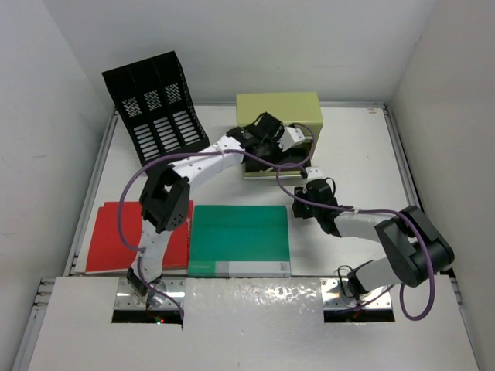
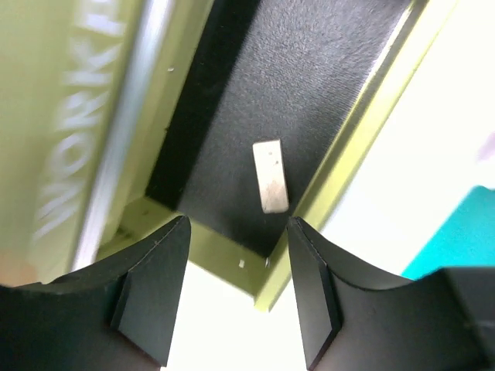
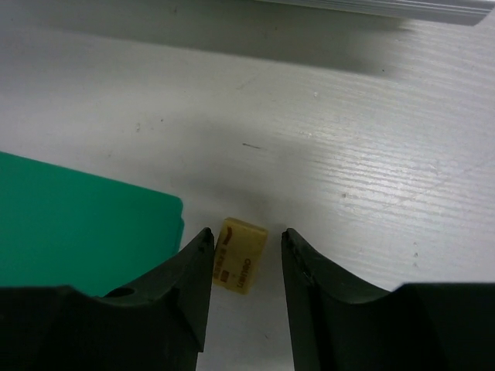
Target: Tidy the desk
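**Step in hand (my judgement):** picking the small yellow block (image 3: 244, 259) off the bench (image 3: 348, 147) with the right hand (image 3: 247, 232).

**Status**
1. Right wrist view, lower centre: the block lies flat on the bench, just beside the corner of the green folder (image 3: 77, 224). The right hand's jaws are apart and straddle the block. A sliver of bench shows on each side, so nothing is clamped yet.
2. Left wrist view: the left hand (image 2: 237, 224) has its jaws apart and holds nothing. It hangs over the near corner of the open drawer (image 2: 309, 93). A small pale slab (image 2: 271, 176) lies on the drawer's black lining.
3. Top view: the bench fills the frame from the arm bases at the bottom to the far wall. The olive-green drawer box (image 1: 278, 108) stands at upper centre, the black file rack (image 1: 155, 108) at upper left and the red folder (image 1: 116, 232) at lower left.

**Procedure**
1. I centre the jaws so both pads meet the block together. An off-centre close would likely pivot it or push it against the folder.
2. I hold the tips low, just clear of the bench and not pressing on it.
3. I close gently, since the block looks small and light.
4. I lift straight up before any sideways travel.
5. If the drawer is the destination, I move the left arm clear first, because both arms converge there.
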{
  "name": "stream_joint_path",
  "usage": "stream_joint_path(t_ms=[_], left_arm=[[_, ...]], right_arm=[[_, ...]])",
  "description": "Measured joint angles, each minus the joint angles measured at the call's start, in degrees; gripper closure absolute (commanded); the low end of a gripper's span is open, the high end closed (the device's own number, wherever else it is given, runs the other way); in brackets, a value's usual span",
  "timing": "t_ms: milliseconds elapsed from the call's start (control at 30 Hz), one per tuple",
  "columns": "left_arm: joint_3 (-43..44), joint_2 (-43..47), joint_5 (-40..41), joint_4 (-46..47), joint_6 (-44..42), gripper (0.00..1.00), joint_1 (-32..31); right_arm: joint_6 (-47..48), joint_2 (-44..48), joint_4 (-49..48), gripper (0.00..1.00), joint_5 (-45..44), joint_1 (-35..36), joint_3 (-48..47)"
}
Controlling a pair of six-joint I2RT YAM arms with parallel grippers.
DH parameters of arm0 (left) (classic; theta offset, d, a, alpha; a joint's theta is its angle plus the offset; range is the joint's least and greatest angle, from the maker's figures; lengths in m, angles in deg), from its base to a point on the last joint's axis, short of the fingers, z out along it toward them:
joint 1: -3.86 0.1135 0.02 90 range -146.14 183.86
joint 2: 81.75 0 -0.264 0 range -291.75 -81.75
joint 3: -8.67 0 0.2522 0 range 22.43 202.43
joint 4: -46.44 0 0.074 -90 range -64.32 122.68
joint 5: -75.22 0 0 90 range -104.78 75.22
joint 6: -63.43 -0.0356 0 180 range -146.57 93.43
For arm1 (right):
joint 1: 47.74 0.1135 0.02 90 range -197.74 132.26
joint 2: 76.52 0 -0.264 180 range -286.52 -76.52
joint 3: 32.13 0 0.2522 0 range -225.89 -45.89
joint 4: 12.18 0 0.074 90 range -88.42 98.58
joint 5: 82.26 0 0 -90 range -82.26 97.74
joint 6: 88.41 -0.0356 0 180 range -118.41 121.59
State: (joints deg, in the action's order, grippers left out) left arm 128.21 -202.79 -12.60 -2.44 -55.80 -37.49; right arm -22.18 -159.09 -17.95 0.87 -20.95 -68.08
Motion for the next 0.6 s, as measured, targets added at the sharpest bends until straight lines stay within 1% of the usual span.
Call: stream_joint_path(t_ms=[67,133,167,200,233,300,333,400,433,500,600], left_arm=[[-1.81,3.43,-0.33,0.00,0.22,0.49,-0.04],[-5.62,8.44,-0.39,0.09,0.39,0.48,-0.07],[-8.59,12.39,-0.37,0.11,0.42,0.48,-0.09],[-9.55,14.01,-0.28,-0.13,0.44,0.48,-0.11],[-11.10,16.41,-0.09,0.09,0.48,0.48,-0.13],[-13.64,20.65,0.70,0.35,0.63,0.47,-0.13],[-15.15,22.51,1.25,0.94,0.81,0.46,0.09],[-18.93,26.12,1.60,1.46,1.29,0.46,1.03],[-20.81,27.52,1.40,1.68,1.64,0.46,1.81],[-24.15,29.31,0.02,1.64,2.43,0.46,4.79],[-29.35,30.38,-1.92,2.10,3.15,0.46,11.61]], right_arm=[[0.85,-0.76,1.05,0.64,-0.42,0.11,-0.96],[1.66,-1.27,2.32,0.66,-0.90,0.42,-1.88],[1.97,-1.31,2.93,0.67,-1.36,0.46,-2.10],[2.23,-1.31,3.37,0.67,-1.66,0.46,-2.19],[2.49,-1.31,3.63,0.76,-1.68,0.46,-2.32],[3.06,-1.42,4.20,0.85,-1.64,0.46,-2.80],[3.21,-1.46,4.50,0.91,-1.73,0.46,-3.02],[3.54,-1.46,4.68,0.97,-1.86,0.48,-3.08],[3.85,-1.40,4.72,0.99,-1.84,0.48,-3.08],[4.85,-0.48,5.35,1.00,-1.97,0.46,-2.82],[7.43,3.74,7.43,1.00,-2.03,0.46,-1.66]])
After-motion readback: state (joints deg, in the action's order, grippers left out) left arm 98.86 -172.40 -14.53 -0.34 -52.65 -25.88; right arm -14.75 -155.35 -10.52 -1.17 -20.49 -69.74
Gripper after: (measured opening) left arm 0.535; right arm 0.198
